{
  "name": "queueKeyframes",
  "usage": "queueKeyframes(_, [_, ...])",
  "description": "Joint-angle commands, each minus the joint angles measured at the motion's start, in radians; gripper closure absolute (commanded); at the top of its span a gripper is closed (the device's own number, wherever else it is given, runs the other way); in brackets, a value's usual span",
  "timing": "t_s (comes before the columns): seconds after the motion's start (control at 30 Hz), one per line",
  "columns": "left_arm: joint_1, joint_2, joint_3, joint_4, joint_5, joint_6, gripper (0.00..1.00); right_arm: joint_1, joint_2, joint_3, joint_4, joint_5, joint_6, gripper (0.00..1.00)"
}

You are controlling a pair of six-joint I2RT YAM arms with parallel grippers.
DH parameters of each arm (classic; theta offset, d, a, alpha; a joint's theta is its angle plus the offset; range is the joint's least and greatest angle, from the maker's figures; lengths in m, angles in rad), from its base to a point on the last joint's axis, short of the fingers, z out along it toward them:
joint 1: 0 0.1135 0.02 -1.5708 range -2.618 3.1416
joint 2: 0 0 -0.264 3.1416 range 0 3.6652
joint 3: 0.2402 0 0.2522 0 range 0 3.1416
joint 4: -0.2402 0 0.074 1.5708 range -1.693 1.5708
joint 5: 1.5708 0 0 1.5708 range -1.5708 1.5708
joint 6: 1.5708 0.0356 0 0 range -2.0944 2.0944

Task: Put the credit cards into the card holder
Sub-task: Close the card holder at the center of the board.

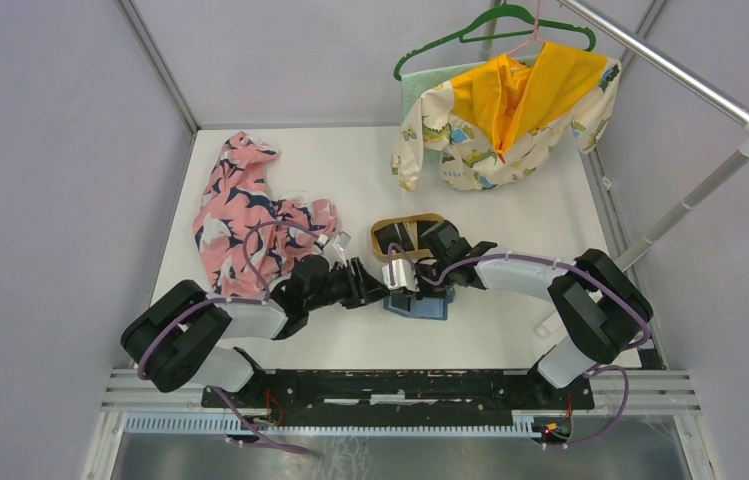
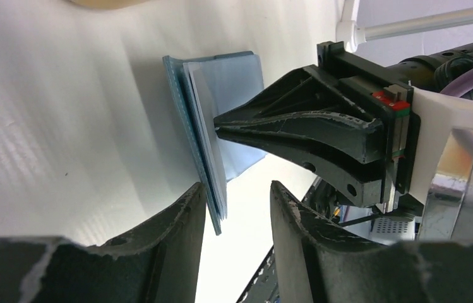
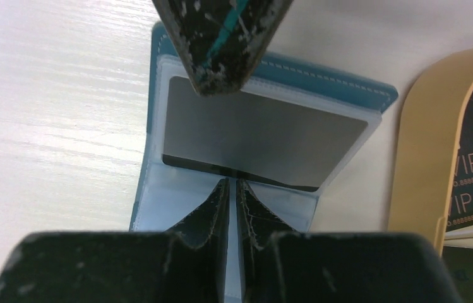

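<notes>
Place: a robot test cell in a lab.
Enclosure: plain grey walls [image 1: 50, 150] and a metal corner post [image 1: 155, 60] close in a white tabletop [image 1: 350, 160].
Machines: a left arm [image 1: 240, 320] and a right arm [image 1: 520, 278] sit bolted to a black rail [image 1: 400, 385] at the tabletop's near edge, with purple cables [image 1: 530, 258] exposed.
Props: clothes [image 1: 510, 110] on hangers [image 1: 480, 30] hang from a pole [image 1: 670, 66] over the far right corner.

Left arm [image 1: 250, 318] and right arm [image 1: 520, 272] reach inward and low, meeting tip to tip at centre; left gripper [image 2: 237, 189] jaws stand apart, right gripper [image 3: 233, 184] jaws pinched almost together.
</notes>
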Motion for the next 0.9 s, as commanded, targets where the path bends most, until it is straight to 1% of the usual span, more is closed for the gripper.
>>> queueKeyframes(0.0, [-0.010,0.050,0.037,0.167,0.077,-0.072,0.51,-0.004,-0.003,0.022,-0.050,-0.073,0.029,0.86])
queueKeyframes(0.23, [-0.028,0.149,0.067,0.306,0.115,-0.128,0.52,-0.074,0.002,0.040,-0.066,-0.193,0.086,0.85])
queueKeyframes(0.4, [-0.046,0.227,0.085,0.404,0.130,-0.173,0.52,-0.113,0.003,0.051,-0.090,-0.201,0.092,0.85])
queueKeyframes(0.6, [-0.087,0.316,0.135,0.451,0.130,-0.196,0.52,-0.172,0.047,0.102,-0.188,-0.219,0.048,0.85])
queueKeyframes(0.73, [-0.114,0.365,0.169,0.454,0.113,-0.196,0.53,-0.200,0.039,0.119,-0.239,-0.223,0.020,0.85])
queueKeyframes(0.87, [-0.128,0.408,0.201,0.454,0.107,-0.198,0.52,-0.225,0.024,0.150,-0.315,-0.190,-0.036,0.85])
